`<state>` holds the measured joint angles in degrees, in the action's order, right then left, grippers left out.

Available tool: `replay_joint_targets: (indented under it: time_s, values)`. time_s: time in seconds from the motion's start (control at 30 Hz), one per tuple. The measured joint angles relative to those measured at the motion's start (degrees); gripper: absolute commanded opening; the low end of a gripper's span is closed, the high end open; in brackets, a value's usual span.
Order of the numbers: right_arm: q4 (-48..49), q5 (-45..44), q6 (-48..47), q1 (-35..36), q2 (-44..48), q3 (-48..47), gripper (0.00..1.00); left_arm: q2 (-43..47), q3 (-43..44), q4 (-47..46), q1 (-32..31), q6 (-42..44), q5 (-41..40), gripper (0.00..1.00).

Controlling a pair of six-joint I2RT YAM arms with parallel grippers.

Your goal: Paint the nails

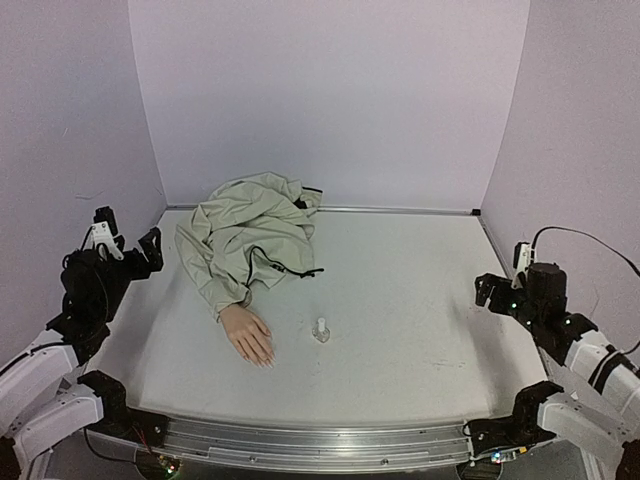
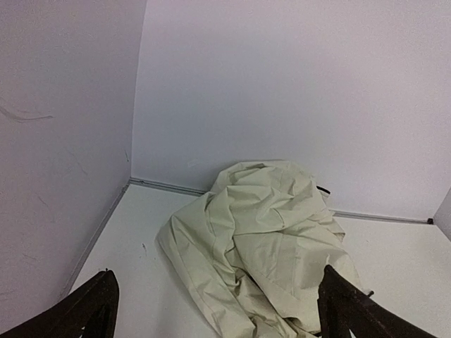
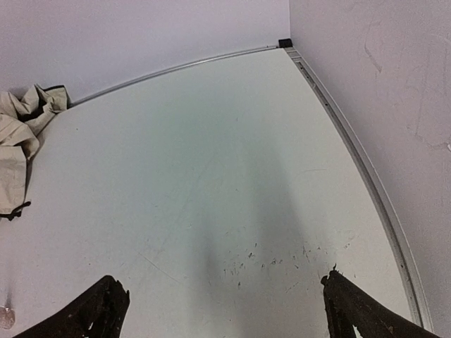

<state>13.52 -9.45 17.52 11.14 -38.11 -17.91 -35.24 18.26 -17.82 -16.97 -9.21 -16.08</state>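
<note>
You have a creased, matt cloth jacket (image 1: 250, 235) at 11 o'clock, a smooth plastic-looking mannequin hand (image 1: 248, 333), a clear glass bottle (image 1: 321, 330), and a matt, scuffed table (image 1: 420, 300) with a metal rail (image 1: 320, 438) at 6 o'clock.

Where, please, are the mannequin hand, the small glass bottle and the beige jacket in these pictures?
mannequin hand (image 1: 247, 333): top external view, on the back of the hand.
small glass bottle (image 1: 321, 331): top external view, on its body.
beige jacket (image 2: 261, 232): left wrist view, on its crumpled middle.

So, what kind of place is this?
Likely a robot test booth, not a salon: plain lilac walls enclose a white table, a left arm and right arm flank it, and a mannequin hand in a beige jacket is the prop.
</note>
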Motion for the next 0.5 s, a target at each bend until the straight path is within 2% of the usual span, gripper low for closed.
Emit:
replay_joint_targets:
  time_s: [0.2, 0.5]
  values:
    - [0.4, 0.6, -0.5, -1.9, -12.1, -7.2, 0.98, -8.1, 10.7, 10.8, -2.4, -4.0, 8.0, 0.99]
    - [2.6, 4.4, -1.1, -3.5, -21.4, -14.2, 0.98, -24.6, 23.6, 23.1, -17.6, -9.8, 14.3, 0.99]
